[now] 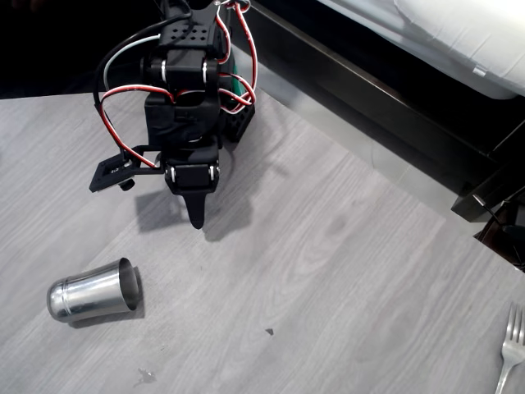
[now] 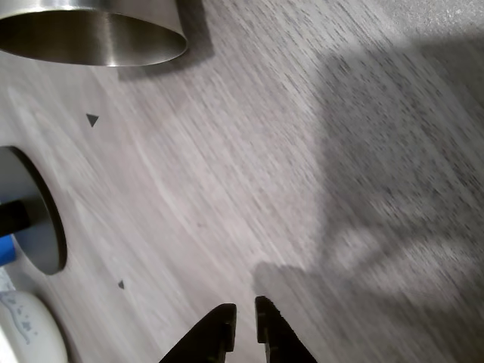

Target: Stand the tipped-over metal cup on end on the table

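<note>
While you look down from overhead, start at the left: the metal cup (image 1: 92,290) lies tipped on its side on the table (image 1: 344,271), low in the picture, with its wide open rim turned to the right and its closed base to the left. It throws a dark shadow just beneath it. Nothing touches it — bare tabletop lies between it and the arm.

Move right and up and you meet the gripper (image 1: 195,215), black with red and white wires looping over it, pointing down the picture toward the cup's side of the table. Its tip sits above and to the right of the cup, near but clearly apart.

In the wrist view the cup (image 2: 94,34) shows at the top left, rim toward you, and the two fingertips (image 2: 219,321) stand at the bottom edge — almost together, a thin slit between them, with nothing held.

Further right on the table overhead you see a small dark speck (image 1: 269,332), and at the far lower right corner a silver fork (image 1: 510,351), well away from the cup.
</note>
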### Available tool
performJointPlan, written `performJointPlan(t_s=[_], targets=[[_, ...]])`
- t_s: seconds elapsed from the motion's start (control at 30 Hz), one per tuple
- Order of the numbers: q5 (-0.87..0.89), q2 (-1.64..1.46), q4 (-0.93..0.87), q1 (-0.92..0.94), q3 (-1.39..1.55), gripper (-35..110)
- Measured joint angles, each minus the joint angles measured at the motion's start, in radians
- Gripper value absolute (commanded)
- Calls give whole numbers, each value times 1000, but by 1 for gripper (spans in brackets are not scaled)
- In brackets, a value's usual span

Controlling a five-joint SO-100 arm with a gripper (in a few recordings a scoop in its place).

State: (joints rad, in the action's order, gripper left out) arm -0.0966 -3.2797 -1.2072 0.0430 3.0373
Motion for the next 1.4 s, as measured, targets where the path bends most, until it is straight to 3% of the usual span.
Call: performJointPlan(t_s=[1.4], targets=[[9,0,5,-17,3,0]])
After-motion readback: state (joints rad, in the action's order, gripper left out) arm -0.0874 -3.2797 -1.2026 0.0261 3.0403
